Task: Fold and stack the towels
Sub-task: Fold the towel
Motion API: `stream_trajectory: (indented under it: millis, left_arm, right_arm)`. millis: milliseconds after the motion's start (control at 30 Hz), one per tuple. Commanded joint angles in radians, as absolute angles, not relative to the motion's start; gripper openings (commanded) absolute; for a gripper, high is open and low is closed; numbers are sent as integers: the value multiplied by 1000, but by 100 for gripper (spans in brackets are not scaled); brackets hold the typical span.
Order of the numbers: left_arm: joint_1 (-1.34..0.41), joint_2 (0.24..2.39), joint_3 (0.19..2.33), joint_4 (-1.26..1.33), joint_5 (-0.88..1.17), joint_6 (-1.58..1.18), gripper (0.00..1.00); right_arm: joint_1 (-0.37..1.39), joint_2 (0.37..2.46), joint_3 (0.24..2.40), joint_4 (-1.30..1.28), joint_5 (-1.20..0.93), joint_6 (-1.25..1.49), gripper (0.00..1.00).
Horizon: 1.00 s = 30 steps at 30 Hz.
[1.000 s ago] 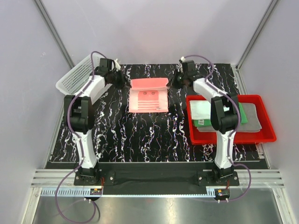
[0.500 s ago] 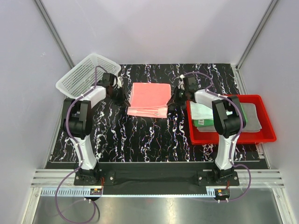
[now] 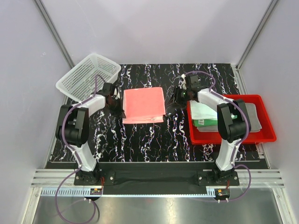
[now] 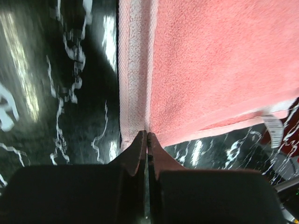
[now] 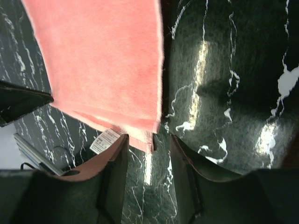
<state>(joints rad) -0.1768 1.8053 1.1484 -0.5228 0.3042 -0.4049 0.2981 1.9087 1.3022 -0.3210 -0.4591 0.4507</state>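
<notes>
Left pincer pinched shut on the edge of the folded pink towel, cloth spreading flat ahead of its tips — right pincer half spread, towel's corner lying just beyond its jaws

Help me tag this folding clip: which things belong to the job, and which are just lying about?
Job:
- pink towel
- stacked towels, grey, green and pale

Lying about:
- white mesh basket
- red tray under the stack
- table
</notes>
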Motion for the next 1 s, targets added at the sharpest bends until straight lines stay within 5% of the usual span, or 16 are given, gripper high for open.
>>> stream_trajectory:
  millis: [0,700,833,967]
  left_arm:
    - [-189,1717,1077,-485,267,-445,0]
    - [-190,1735,1046,-474,249,-460,0]
    - [-190,1738,1058,-485,245,-459,0]
    - [-189,1727,1068,-488,242,-468,0]
  right_arm:
    - [348,1882,1359,-435,-407,420,47]
    - [445,2016,1364,-380,-264,540,43]
    - [445,2020,1362,-367,-268,561,36]
    - [445,2017,1376,-376,-282,569,14]
